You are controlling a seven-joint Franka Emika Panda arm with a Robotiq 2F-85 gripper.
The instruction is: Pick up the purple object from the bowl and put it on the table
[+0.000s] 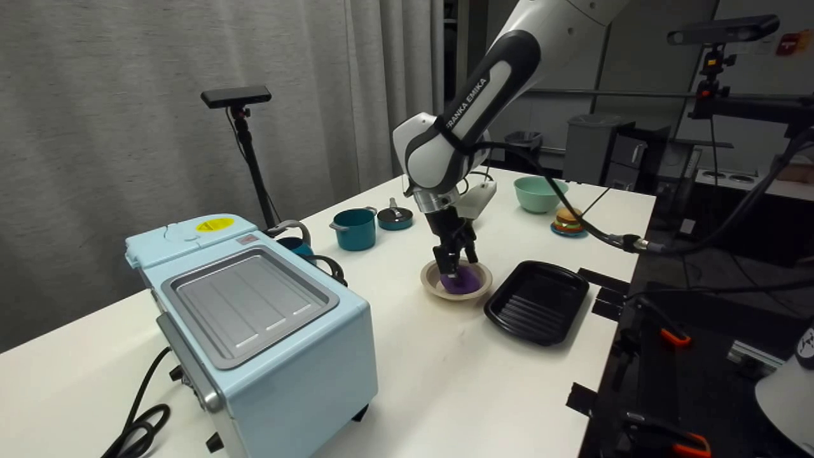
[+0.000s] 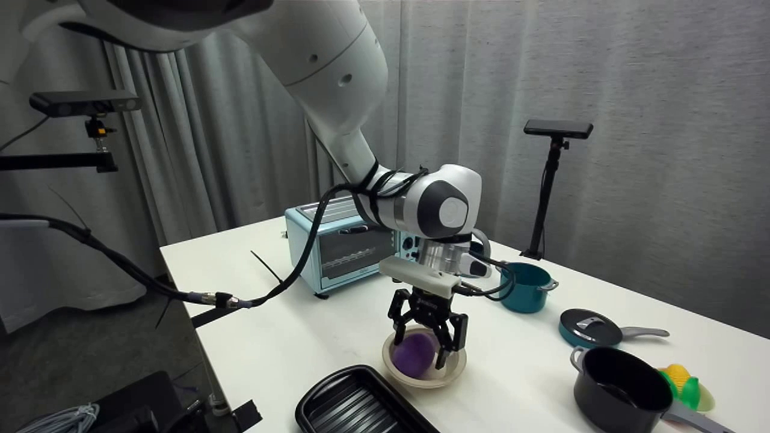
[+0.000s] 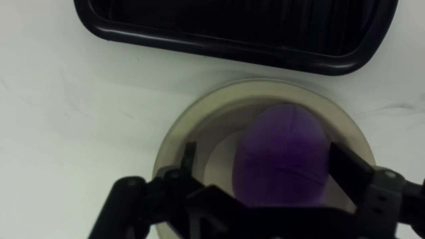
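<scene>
The purple object is a smooth rounded lump lying in the shallow beige bowl, also seen in an exterior view and the wrist view. The bowl's base stands on the white table. My gripper is open and points down into the bowl, its fingers on either side of the purple object. In the wrist view the gripper has its right finger right beside the object; I cannot tell whether they touch. A gap shows between the left finger and the object.
A black ridged tray lies close beside the bowl. A light-blue toaster oven, a teal pot, a lidded pan, a black pot, a green bowl and a toy burger stand on the table.
</scene>
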